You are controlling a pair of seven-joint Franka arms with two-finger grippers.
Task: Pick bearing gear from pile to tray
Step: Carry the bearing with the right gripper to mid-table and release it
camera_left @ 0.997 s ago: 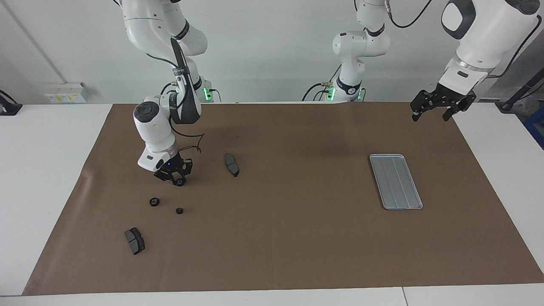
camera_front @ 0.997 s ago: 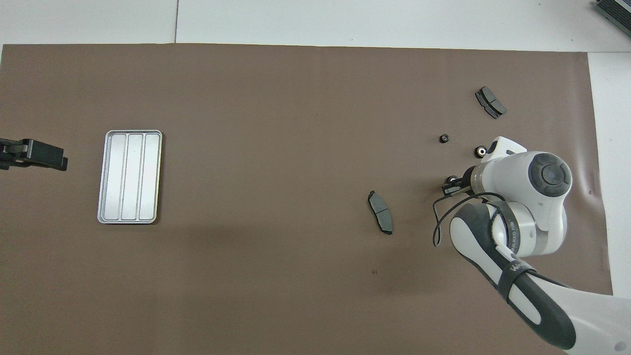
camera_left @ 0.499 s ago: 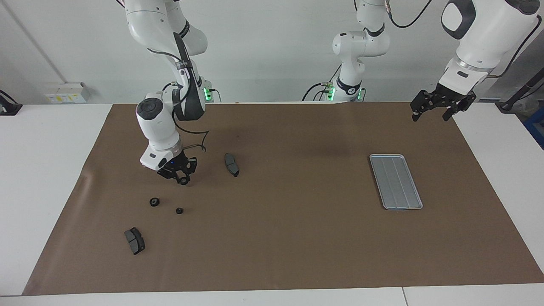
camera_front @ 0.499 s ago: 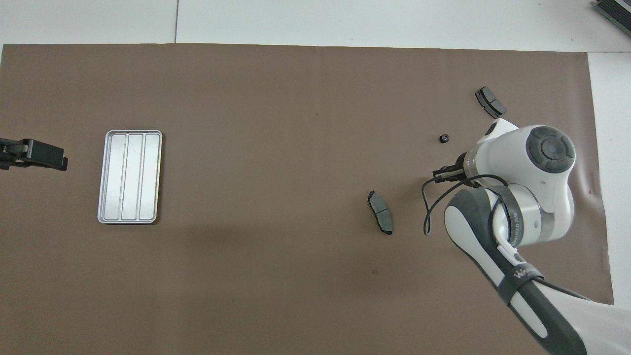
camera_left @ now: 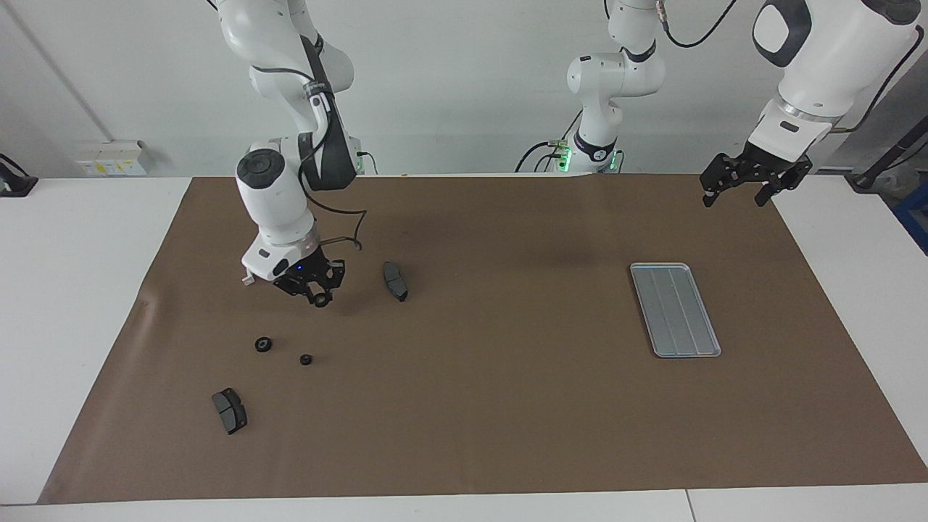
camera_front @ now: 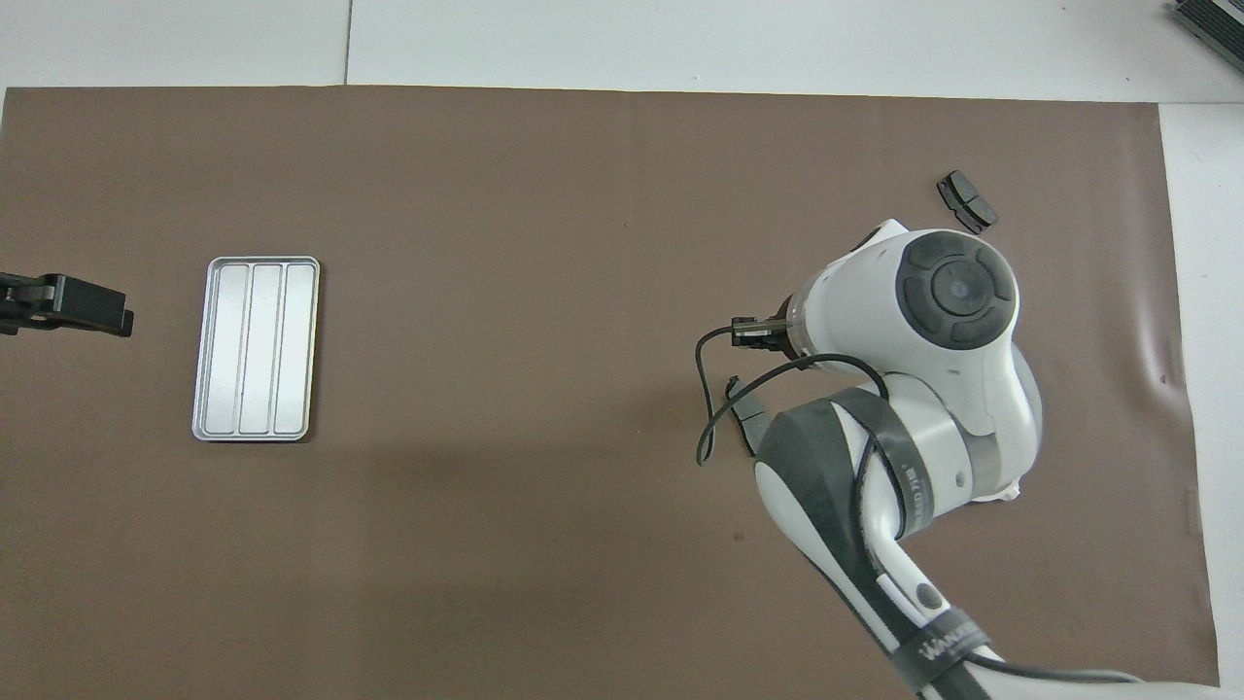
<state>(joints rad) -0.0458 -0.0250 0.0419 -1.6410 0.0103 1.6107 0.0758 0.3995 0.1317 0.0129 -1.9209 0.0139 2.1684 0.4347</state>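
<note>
The right gripper [camera_left: 319, 296] pinched a small black ring above the mat [camera_left: 478, 406]; the left gripper [camera_left: 738, 190] waited, fingers spread.

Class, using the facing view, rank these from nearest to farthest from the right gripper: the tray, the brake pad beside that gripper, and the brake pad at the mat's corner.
1. Brake pad beside the right gripper.
2. Corner brake pad, farther from the robots.
3. Tray, toward the left arm's end.
</note>
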